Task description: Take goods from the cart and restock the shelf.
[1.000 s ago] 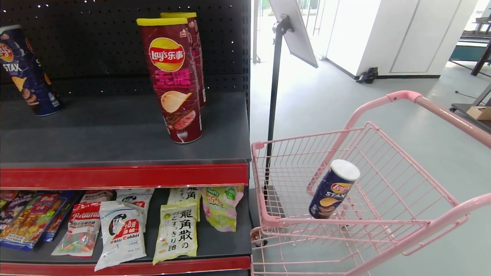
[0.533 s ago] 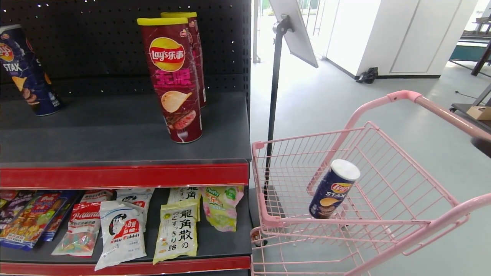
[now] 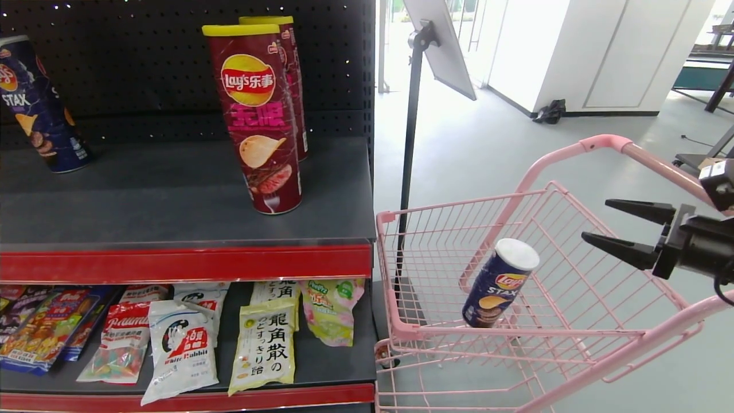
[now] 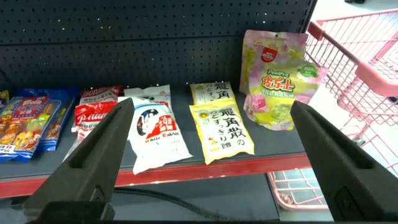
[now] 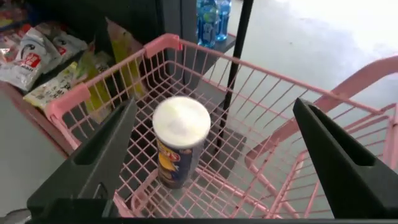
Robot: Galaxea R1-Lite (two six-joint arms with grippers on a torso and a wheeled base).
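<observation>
While the can (image 3: 499, 284) leans cap-up in the cart (image 3: 459, 205) at lower right, the right gripper (image 3: 596, 218) hangs nearer, right of it, fingers apart. The left gripper (image 4: 211, 104), also spread, faces the lower shelf (image 4: 249, 165).

I count two red cans (image 3: 261, 120), two blue cans (image 3: 498, 289), one pink cart (image 3: 550, 331), and maybe eight snack bags (image 3: 264, 344) on the low shelf (image 3: 332, 361) on the left.

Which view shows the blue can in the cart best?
Head view: the blue can shows top to bottom, leaning inside the cart. Right wrist view sees it from above, mostly its white lid. Left wrist view faces shelved snack bags.
</observation>
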